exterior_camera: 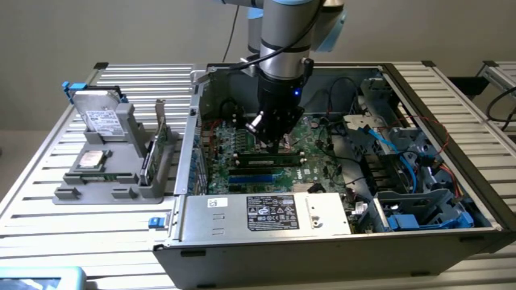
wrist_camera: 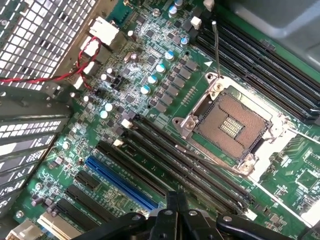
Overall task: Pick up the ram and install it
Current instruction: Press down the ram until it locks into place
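An open computer case [exterior_camera: 241, 241] holds a green motherboard [wrist_camera: 150, 60] (bare CPU socket [wrist_camera: 232, 125]), beside a grey fixture [exterior_camera: 105, 181].

Above the fingers: room is left by the open top of the computer case [exterior_camera: 339, 241].
Below the fingers: the way is barred by the motherboard [wrist_camera: 150, 65] and the ram [exterior_camera: 269, 161] seated in its slot.
Beside the fingers: the empty CPU socket [wrist_camera: 232, 125] stands close.
Ahead of the fingers: the power supply [exterior_camera: 266, 212] blocks the case edge.
Farther off: loose cables [exterior_camera: 387, 145] crowd the drive bays.
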{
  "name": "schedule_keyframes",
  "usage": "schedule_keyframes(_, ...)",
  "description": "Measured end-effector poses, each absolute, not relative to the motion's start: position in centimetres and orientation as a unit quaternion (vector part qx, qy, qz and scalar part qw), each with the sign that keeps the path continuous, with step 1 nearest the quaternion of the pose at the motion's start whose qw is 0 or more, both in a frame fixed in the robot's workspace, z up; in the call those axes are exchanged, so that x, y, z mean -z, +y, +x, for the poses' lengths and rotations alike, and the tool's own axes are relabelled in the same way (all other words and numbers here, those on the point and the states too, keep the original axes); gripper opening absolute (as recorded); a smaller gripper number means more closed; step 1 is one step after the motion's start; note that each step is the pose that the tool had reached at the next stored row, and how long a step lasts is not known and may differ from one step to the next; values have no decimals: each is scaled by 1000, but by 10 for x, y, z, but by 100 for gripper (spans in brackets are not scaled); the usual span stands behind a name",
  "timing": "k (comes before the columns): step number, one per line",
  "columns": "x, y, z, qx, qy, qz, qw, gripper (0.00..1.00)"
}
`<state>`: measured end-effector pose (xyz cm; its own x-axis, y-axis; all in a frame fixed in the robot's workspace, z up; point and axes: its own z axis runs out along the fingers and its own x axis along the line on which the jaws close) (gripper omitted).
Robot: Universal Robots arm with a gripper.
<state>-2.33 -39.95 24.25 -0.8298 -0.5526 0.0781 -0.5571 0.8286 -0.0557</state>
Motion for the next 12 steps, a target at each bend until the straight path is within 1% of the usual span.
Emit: schedule_keyframes(12, -242, -400, -23, -39, -973, 228, 26, 11)
